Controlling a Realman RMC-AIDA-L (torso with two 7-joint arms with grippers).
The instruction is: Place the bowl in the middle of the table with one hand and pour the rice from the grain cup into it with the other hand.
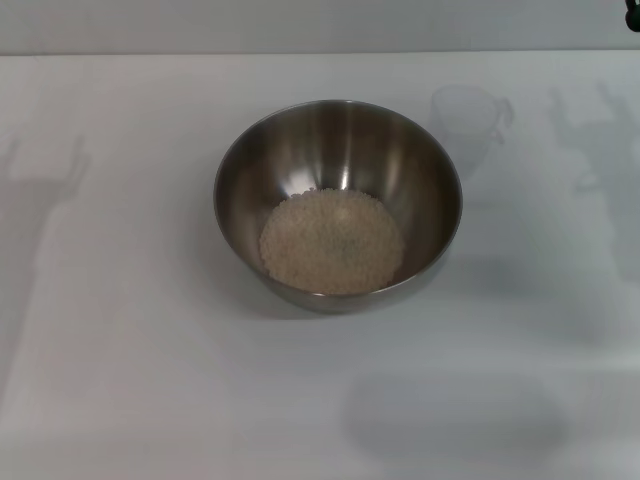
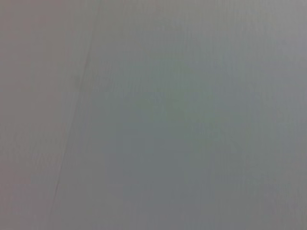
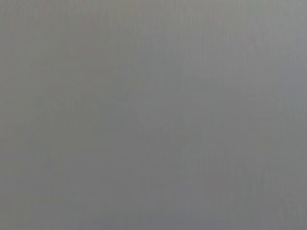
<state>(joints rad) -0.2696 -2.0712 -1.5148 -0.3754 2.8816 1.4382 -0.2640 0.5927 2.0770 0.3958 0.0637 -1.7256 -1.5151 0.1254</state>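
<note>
The steel bowl [image 1: 337, 204] stands upright in the middle of the white table [image 1: 120, 380] in the head view. A pale heap of rice [image 1: 332, 240] covers its bottom. The clear grain cup [image 1: 470, 118] stands upright on the table behind and to the right of the bowl, handle to the right; it looks empty. Neither gripper shows in the head view; only their shadows fall on the table at the left and right edges. Both wrist views show only a plain grey surface.
The table's far edge [image 1: 320, 53] meets a pale wall at the back. A small dark object [image 1: 633, 14] sits at the top right corner.
</note>
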